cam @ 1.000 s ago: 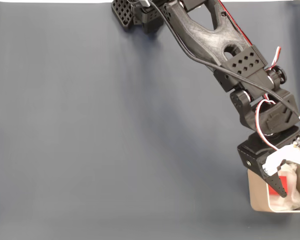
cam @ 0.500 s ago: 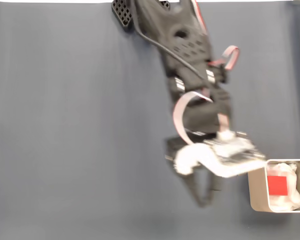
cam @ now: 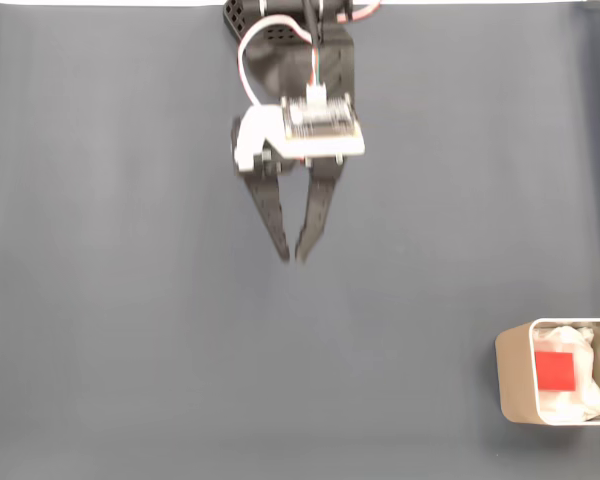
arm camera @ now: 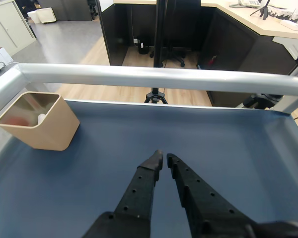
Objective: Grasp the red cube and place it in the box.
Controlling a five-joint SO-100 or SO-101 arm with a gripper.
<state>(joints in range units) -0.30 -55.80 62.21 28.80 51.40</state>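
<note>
- At the upper middle of the fixed view, one black arm reaches down from the top edge over the dark blue-grey mat (cam: 130, 300), which is smooth and matte and covers nearly the whole frame.
- One gripper (cam: 291, 259) hangs from the arm, its two black tapered fingers (cam: 272, 215) pointing down the picture; the tips stand nearly together with a thin gap between them and nothing held.
- One small circuit board (cam: 321, 122) on a white bracket sits above the fingers, with a white cable looping up from it.
- One box (cam: 513, 378), beige with rounded corners and thin walls, stands at the lower right edge of the fixed view, well apart from the gripper, and is partly cut off by the frame.
- One red cube (cam: 554, 371) lies inside the box on crumpled white lining (cam: 580, 398); its top face is flat, plain and bright red.
- Left in the wrist view stands the same box (arm camera: 44, 130), its walls tapering downward; a reddish blur shows on its inner wall.
- Centre bottom in that view, the gripper (arm camera: 164, 159) shows perforated black fingers (arm camera: 139, 191), tips almost touching, empty.
- A silver rail (arm camera: 164, 77) crosses behind the mat.
</note>
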